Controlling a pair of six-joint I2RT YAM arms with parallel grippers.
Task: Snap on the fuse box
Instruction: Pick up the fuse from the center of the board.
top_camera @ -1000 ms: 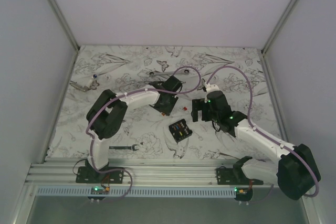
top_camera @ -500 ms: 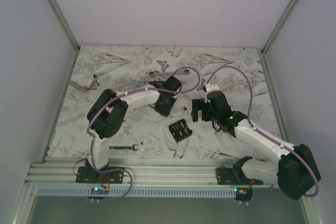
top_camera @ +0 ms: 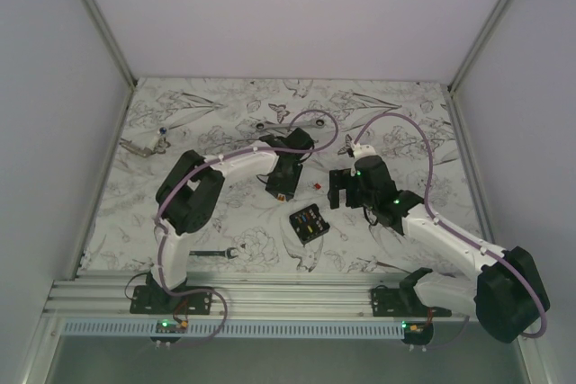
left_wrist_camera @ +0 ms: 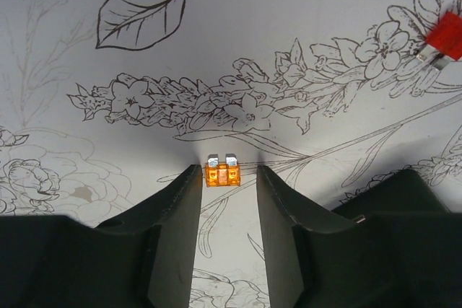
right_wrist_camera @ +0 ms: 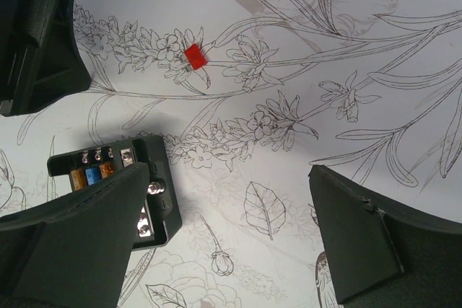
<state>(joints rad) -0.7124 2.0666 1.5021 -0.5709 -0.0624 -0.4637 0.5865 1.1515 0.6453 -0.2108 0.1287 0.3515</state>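
1. Black plastic, square and small: the fuse box (top_camera: 309, 222) lies flat on the patterned table (top_camera: 405, 123), near the middle, between my two arms and closer to my bases than either gripper. From my right wrist I see its open top, with a row of orange and blue fuses along one edge.
2. My left gripper (left_wrist_camera: 225, 187) has its jaws apart, one on each side of a loose orange fuse (left_wrist_camera: 222, 174) lying on the table. A thin gap shows on both sides, so I judge that nothing is clamped.
3. My right gripper (right_wrist_camera: 227, 200) is spread wide and holds nothing. One of its fingers partly covers the box in my wrist view; I cannot tell whether it touches it.
4. A red fuse (right_wrist_camera: 193, 56) lies apart from the box, further out on the table.
5. I expect the box to be light and rigid, with smooth walls. A downward push would probably seat a part, but a sideways push would likely send it skidding over the sheet.
6. I would take it across two opposite outer walls, low down, clear of the fuses and metal terminals, which look the most delicate parts.
7. Pressing a fuse in likely needs the box held steady by my other jaws.
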